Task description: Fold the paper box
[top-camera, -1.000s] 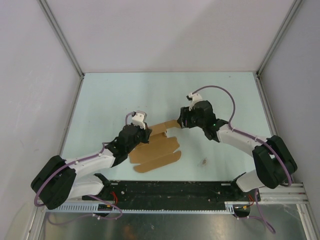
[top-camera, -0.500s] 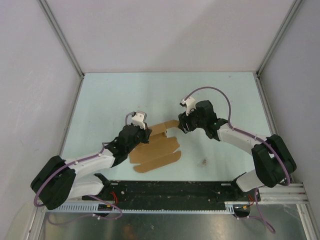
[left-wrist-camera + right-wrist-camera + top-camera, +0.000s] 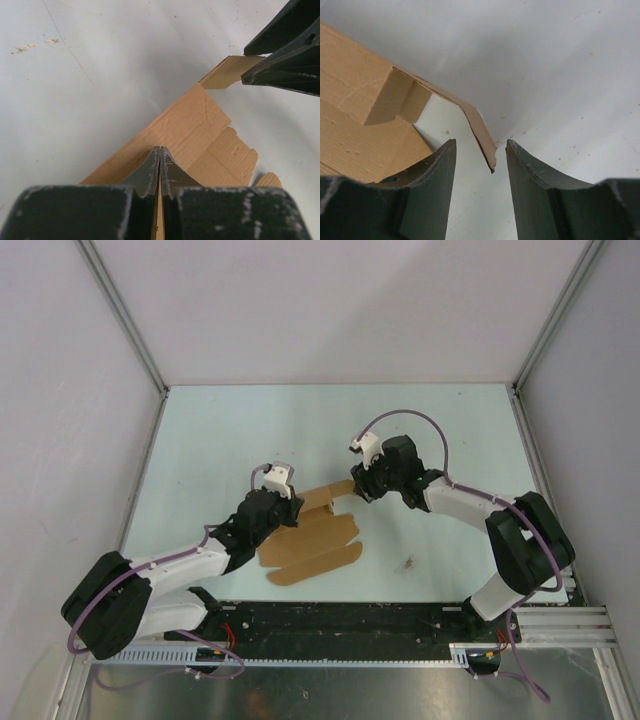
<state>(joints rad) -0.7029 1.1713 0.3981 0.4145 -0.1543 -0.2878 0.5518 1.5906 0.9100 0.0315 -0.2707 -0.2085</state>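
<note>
Brown paper box (image 3: 312,540); pale-green table (image 3: 225,425)

The paper box (image 3: 190,120) is matt, slightly fibrous brown cardboard on a smooth, faintly speckled table (image 3: 100,50).

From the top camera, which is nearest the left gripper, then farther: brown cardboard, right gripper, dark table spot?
1. Flat brown cardboard paper box: right at left gripper.
2. Right gripper: just to the right.
3. Small dark table spot: farther right.
</note>
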